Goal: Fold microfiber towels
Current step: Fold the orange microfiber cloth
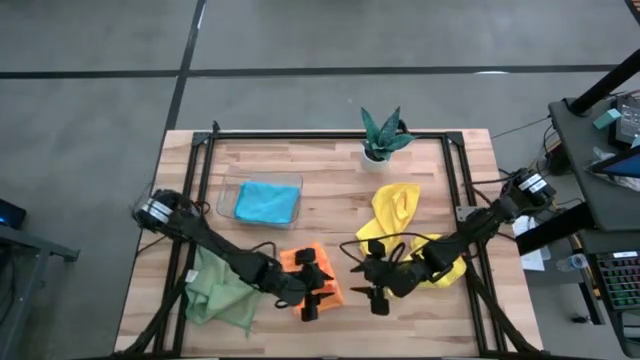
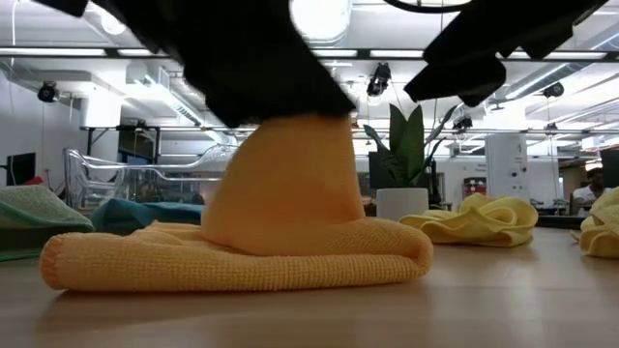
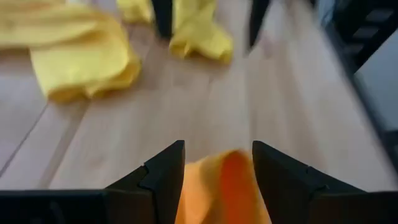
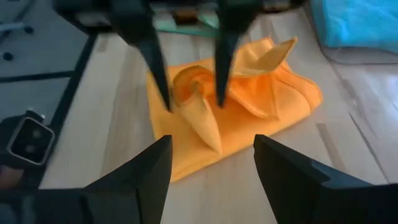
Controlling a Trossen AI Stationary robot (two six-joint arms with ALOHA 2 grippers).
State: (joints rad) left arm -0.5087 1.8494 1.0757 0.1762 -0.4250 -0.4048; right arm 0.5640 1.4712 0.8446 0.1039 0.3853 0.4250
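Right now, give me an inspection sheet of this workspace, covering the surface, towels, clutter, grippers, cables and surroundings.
Surface: light wooden table with a black metal frame.
Job's things: orange microfiber towel near the front edge, partly folded, one fold sticking up; pale green towel crumpled at front left; bright blue towel lying in the tray; two yellow towels crumpled on the right.
Clutter: clear shallow plastic tray; small teal-leaved plant in a white pot at the back edge.
Grippers: left gripper part open around the orange towel's raised fold; right gripper open beside that towel, empty.
Cables: black cables on the right arm.
Surroundings: grey floor; equipment stand at right.
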